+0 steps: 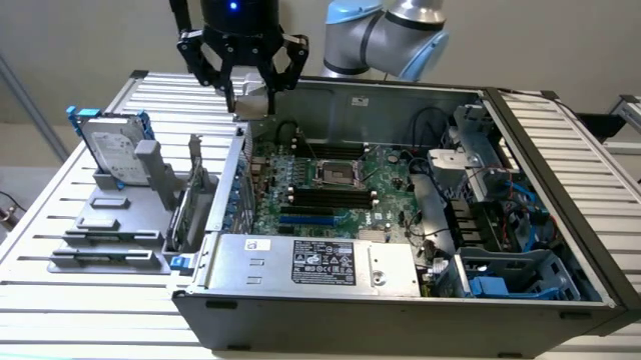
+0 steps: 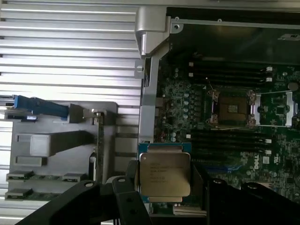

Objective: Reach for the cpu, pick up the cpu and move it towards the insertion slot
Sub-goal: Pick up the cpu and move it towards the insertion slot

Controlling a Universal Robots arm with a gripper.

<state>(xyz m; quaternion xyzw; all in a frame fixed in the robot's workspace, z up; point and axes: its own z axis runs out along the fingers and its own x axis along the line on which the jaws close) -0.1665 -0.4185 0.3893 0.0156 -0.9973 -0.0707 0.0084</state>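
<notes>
The hand (image 1: 252,96) hangs above the open computer case's (image 1: 331,315) far rim, at about eleven o'clock from the insertion slot (image 1: 338,175), its fingers (image 2: 125,192) gripping the cpu (image 2: 165,174) by its edges, metal face showing

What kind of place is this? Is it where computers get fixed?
Probably a robot test bench for computer assembly. An opened computer case lies on a slatted metal table, its motherboard exposed, and a robot gripper holds a cpu above the case.
</notes>
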